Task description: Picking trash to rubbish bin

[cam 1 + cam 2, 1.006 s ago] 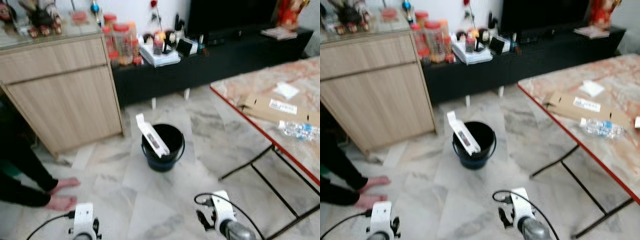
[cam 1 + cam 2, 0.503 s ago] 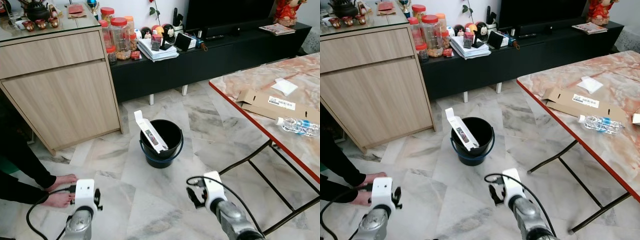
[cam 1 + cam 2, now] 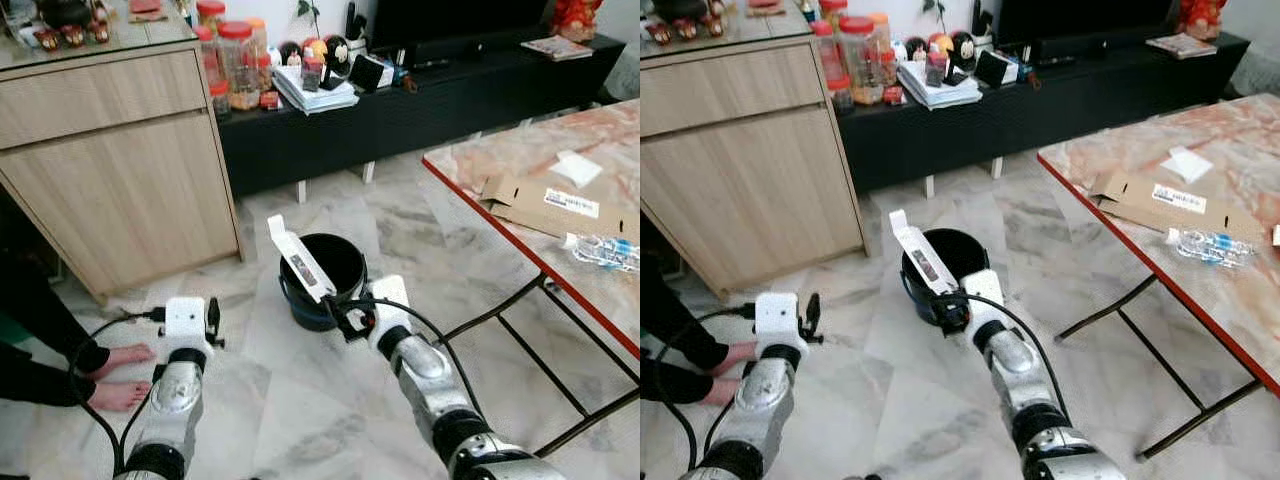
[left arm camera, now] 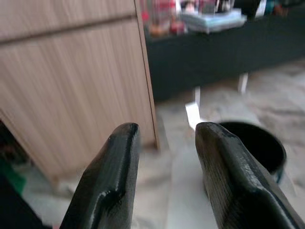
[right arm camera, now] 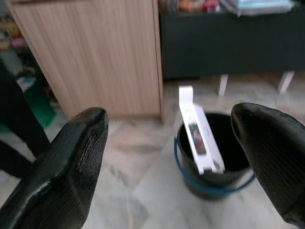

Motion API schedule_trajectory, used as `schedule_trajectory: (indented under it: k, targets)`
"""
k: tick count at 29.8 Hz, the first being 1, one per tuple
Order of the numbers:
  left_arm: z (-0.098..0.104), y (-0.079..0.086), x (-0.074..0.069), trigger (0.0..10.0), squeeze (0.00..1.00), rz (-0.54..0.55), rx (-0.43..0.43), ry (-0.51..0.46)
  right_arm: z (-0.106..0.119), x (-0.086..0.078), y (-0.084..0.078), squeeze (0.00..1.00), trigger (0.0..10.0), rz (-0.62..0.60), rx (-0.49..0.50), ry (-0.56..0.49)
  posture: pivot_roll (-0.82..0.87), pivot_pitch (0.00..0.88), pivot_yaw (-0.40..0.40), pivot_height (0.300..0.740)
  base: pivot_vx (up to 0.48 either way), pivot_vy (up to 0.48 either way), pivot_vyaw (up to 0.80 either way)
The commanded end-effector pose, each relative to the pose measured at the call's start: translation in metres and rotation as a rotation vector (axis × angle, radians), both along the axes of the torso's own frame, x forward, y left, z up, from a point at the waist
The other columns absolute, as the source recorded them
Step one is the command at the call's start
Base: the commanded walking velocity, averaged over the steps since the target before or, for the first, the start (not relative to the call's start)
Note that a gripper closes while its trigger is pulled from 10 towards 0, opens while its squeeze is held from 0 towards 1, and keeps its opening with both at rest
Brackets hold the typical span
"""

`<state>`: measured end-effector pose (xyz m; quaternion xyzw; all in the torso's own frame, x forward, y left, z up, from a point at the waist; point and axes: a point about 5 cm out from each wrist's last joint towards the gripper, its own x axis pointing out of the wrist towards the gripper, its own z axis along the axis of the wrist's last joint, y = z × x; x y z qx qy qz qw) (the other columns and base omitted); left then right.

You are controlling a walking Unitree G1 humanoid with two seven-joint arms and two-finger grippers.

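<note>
Centrally, round black plastic bucket (image 3: pixel 325 285) with blue handle on glossy marble floor (image 3: pixel 290 400); long white carton (image 3: pixel 300 262) leaning out over its rim. Right gripper (image 3: pixel 338 318) just beside bucket, matte fingers wide, empty. Left gripper (image 4: pixel 164 181) farther off, toward wood-grain cabinet (image 3: pixel 120 180), moderately parted, empty.

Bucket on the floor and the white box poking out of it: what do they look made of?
The bucket looks like black plastic with a slight sheen and a thin blue handle. The box looks like thin white printed cardboard, judging by its folded open end flap; I can't be sure.
</note>
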<state>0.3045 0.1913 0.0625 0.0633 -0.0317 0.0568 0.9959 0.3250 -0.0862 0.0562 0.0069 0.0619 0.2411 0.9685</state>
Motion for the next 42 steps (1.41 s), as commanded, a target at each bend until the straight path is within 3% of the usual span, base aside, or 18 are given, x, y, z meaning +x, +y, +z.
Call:
schedule_trajectory:
  k: [1, 5, 11, 20, 42]
  targets:
    - [0.014, 0.003, 0.004, 10.0, 0.0, 0.023, 0.007, -0.063, 0.019, 0.01, 0.003, 0.0, 10.0, -0.007, 0.032, -0.08, -0.05, 0.009, -0.011, 0.74, 0.0, 0.0, 0.0]
    - [0.042, 0.004, 0.011, 10.0, 0.0, 0.037, 0.031, -0.179, 0.044, 0.021, 0.01, 0.0, 10.0, -0.011, 0.071, -0.166, -0.05, 0.0, 0.004, 0.74, 0.0, 0.0, 0.0]
    - [0.049, -0.003, 0.016, 10.0, 0.0, 0.052, 0.012, -0.195, 0.063, 0.028, 0.021, 0.0, 10.0, -0.021, 0.128, -0.211, -0.04, 0.0, 0.006, 0.74, 0.0, 0.0, 0.0]
    - [0.05, -0.01, 0.013, 10.0, 0.0, 0.037, 0.014, -0.188, 0.062, 0.027, 0.025, 0.0, 10.0, -0.022, 0.129, -0.197, -0.04, 0.0, -0.004, 0.74, 0.0, 0.0, -0.04]
    - [0.053, -0.006, 0.011, 10.0, 0.0, 0.053, 0.025, -0.181, 0.059, 0.024, 0.034, 0.0, 10.0, 0.007, 0.132, -0.179, -0.03, 0.0, -0.009, 0.74, 0.0, 0.0, -0.79]
